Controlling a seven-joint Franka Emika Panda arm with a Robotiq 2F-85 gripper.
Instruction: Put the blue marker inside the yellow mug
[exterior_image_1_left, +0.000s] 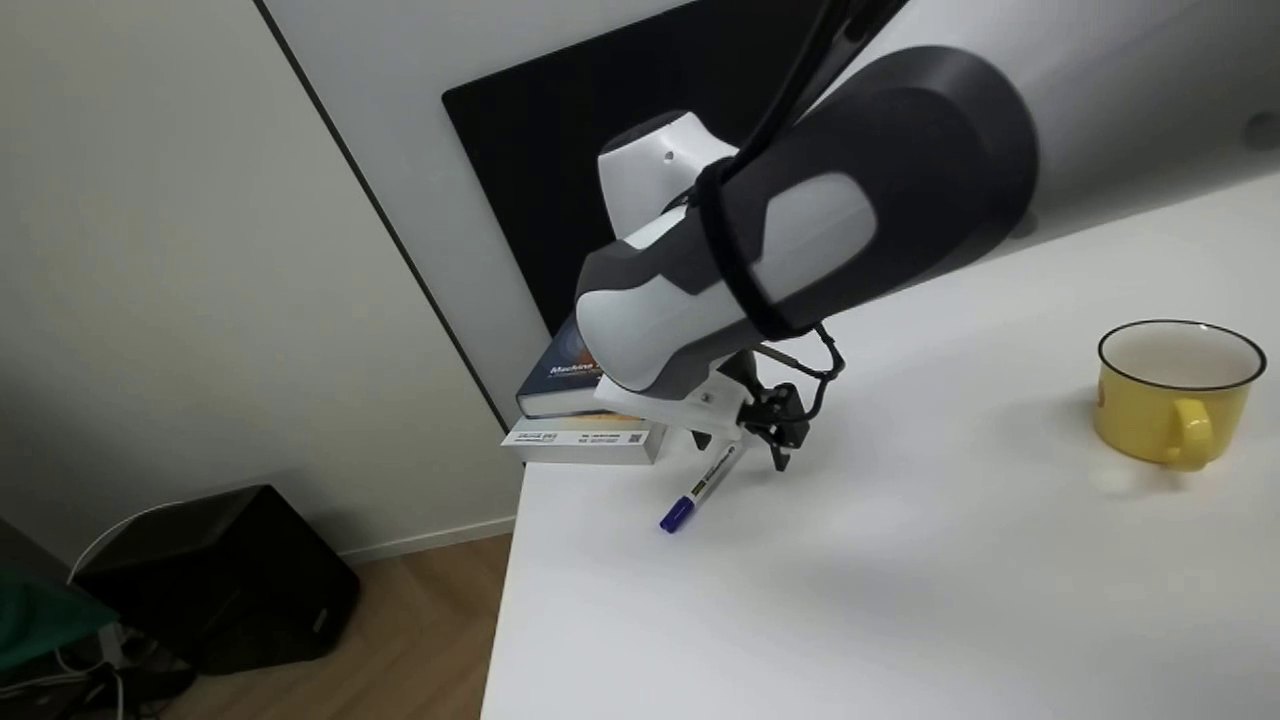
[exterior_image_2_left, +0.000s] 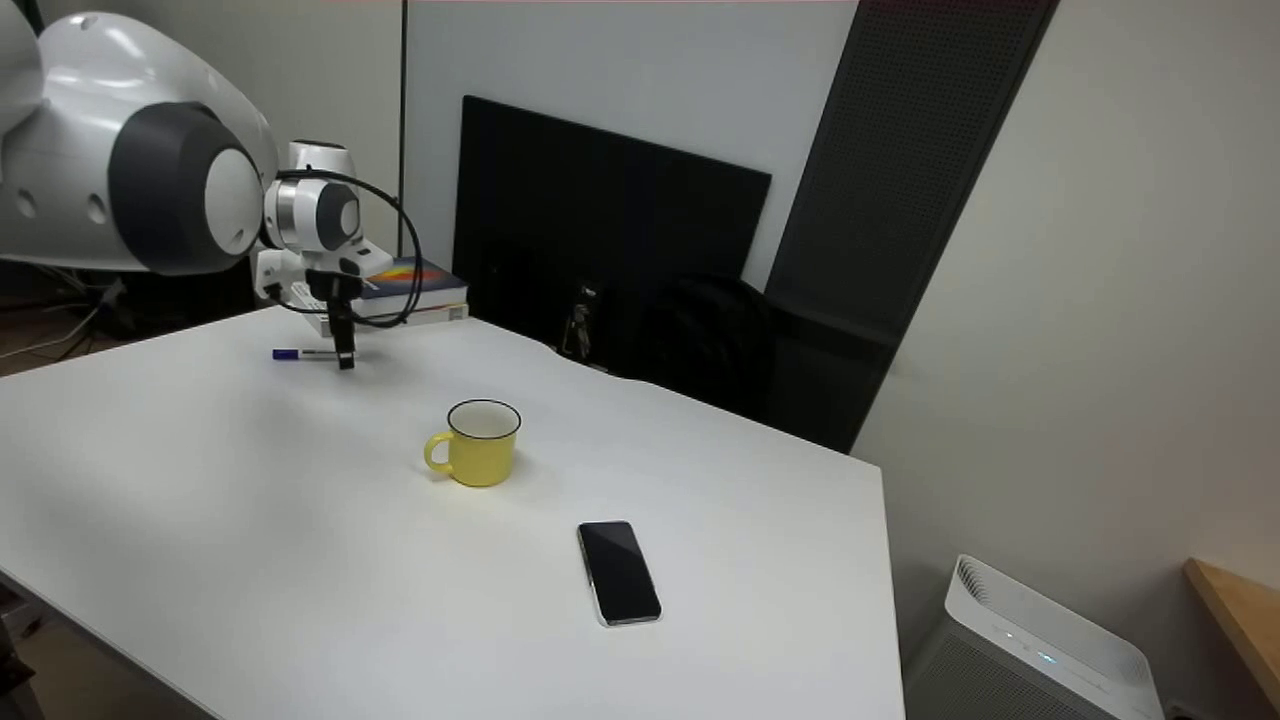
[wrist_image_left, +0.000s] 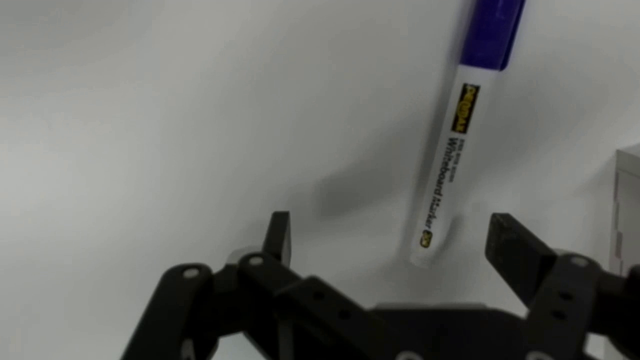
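The blue marker lies flat on the white table, with a whitish barrel and a dark blue cap. It shows in both exterior views (exterior_image_1_left: 703, 488) (exterior_image_2_left: 287, 354) and in the wrist view (wrist_image_left: 452, 145). My gripper (wrist_image_left: 390, 222) is open and empty. Its fingers stand either side of the marker's plain barrel end, touching neither side, with the cap pointing away from the gripper. In an exterior view the gripper (exterior_image_1_left: 741, 453) points down close to the table. The yellow mug stands upright with its handle at the side in both exterior views (exterior_image_1_left: 1150, 415) (exterior_image_2_left: 485, 460), away from the gripper.
Stacked books (exterior_image_1_left: 590, 446) (exterior_image_2_left: 440, 298) stand at the table corner, close beside the gripper; a pale edge also shows in the wrist view (wrist_image_left: 627, 210). A black phone (exterior_image_2_left: 620, 573) lies beyond the mug. A black screen (exterior_image_2_left: 600, 210) stands behind the table.
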